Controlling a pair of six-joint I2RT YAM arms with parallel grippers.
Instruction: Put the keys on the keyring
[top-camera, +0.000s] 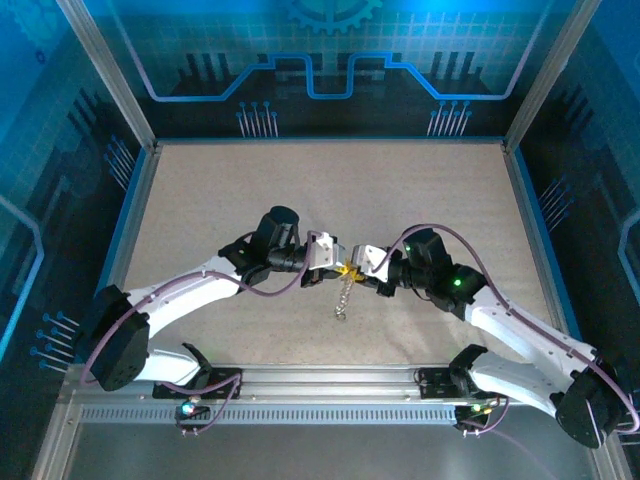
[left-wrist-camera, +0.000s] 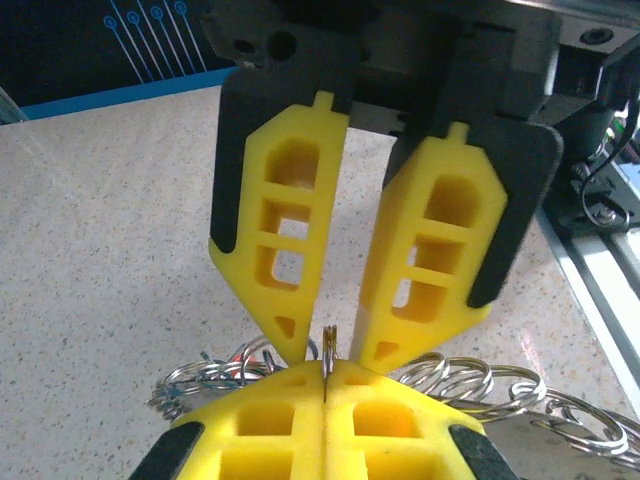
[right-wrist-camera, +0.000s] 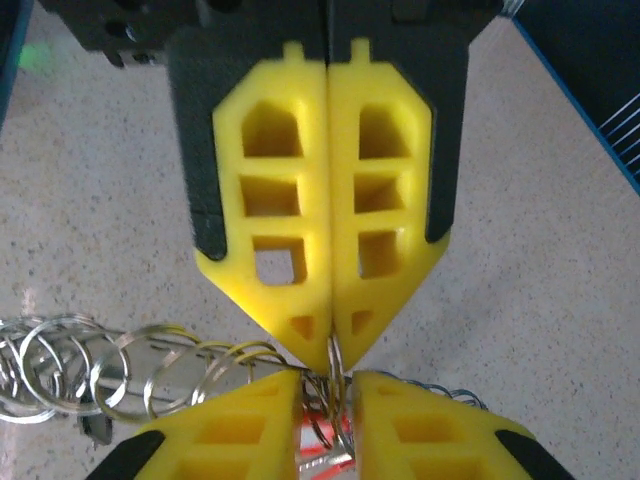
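My two grippers meet tip to tip above the middle of the table. The left gripper (top-camera: 338, 265) (left-wrist-camera: 327, 375) is shut on the thin silver wire of the keyring (left-wrist-camera: 327, 342) (right-wrist-camera: 336, 362), which stands edge-on between its yellow fingers. The right gripper (top-camera: 355, 270) (right-wrist-camera: 330, 388) faces it, open by a narrow gap, with the ring wire and several small silver rings (right-wrist-camera: 60, 360) in and beside that gap. Below the tips hang the keys; their red tags (right-wrist-camera: 325, 458) (left-wrist-camera: 246, 361) show. A short string of rings (top-camera: 344, 298) dangles to the table.
The speckled beige table (top-camera: 220, 200) is walled by blue panels with metal posts at the corners. An aluminium rail (top-camera: 320, 385) runs along the near edge by the arm bases. More silver rings (left-wrist-camera: 480, 385) trail to the right under the left gripper.
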